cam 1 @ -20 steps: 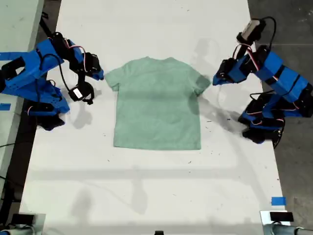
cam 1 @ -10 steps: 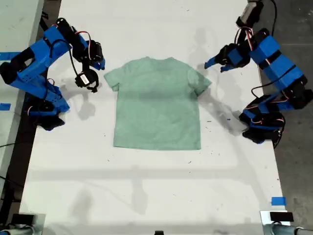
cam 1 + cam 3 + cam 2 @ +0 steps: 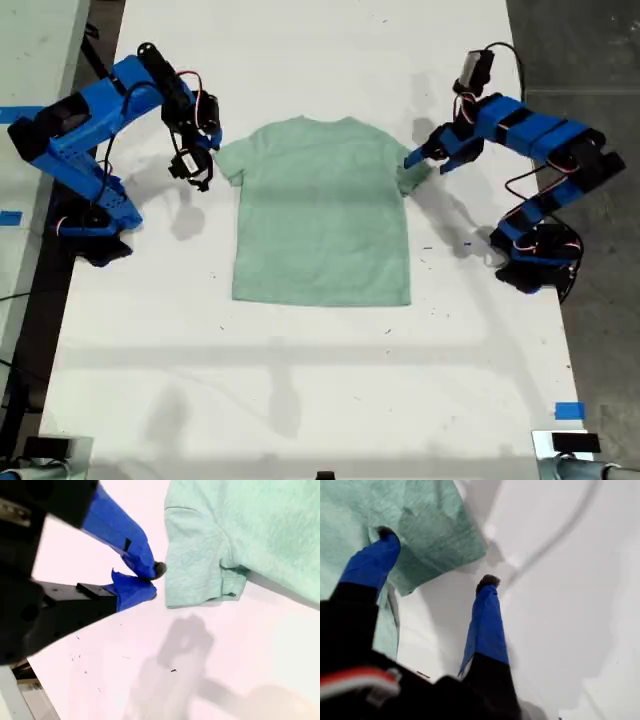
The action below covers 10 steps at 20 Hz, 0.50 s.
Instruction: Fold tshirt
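The pale mint-green tshirt (image 3: 320,210) lies flat on the white table (image 3: 300,390), neck toward the far edge. My first gripper (image 3: 424,160) is on the arm at the exterior view's right. It is open, and one fingertip (image 3: 385,534) hangs over the sleeve (image 3: 430,525) while the other is over bare table. My second gripper (image 3: 197,172) is on the arm at the exterior view's left. It stands just beside the other sleeve (image 3: 200,565), with its fingertips (image 3: 150,592) together and nothing between them.
The arm bases stand at the table's sides, one (image 3: 95,225) at the exterior view's left and one (image 3: 535,255) at its right. A strip of blue tape (image 3: 568,410) lies near the front right corner in the exterior view. Dark floor borders the table on both sides.
Both arms rose and then reached in toward the shirt. The first gripper came down over one sleeve, and the second gripper moved up beside the other sleeve. The shirt has not moved.
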Each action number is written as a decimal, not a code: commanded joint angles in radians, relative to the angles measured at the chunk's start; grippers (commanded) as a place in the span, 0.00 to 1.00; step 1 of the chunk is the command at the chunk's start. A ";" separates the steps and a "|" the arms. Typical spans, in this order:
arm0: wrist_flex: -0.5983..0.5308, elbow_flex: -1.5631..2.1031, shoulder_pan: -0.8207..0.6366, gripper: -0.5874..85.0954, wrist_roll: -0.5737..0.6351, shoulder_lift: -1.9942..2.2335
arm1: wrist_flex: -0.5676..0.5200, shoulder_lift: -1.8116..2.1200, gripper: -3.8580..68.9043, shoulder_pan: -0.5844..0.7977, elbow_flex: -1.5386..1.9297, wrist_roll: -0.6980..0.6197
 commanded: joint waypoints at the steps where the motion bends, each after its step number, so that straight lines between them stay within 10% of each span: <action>1: -0.028 -0.054 -0.008 0.01 0.012 -0.028 | -0.106 -0.107 0.47 0.009 -0.029 -0.020; 4: -0.040 -0.054 -0.005 0.01 0.012 -0.057 | -0.086 -0.209 0.36 0.008 -0.106 -0.044; 6: -0.044 -0.054 -0.003 0.01 0.012 -0.058 | -0.067 -0.258 0.03 0.020 -0.140 -0.040; 10: -0.043 -0.043 0.000 0.01 0.012 -0.058 | 0.060 -0.258 0.04 -0.009 -0.213 -0.018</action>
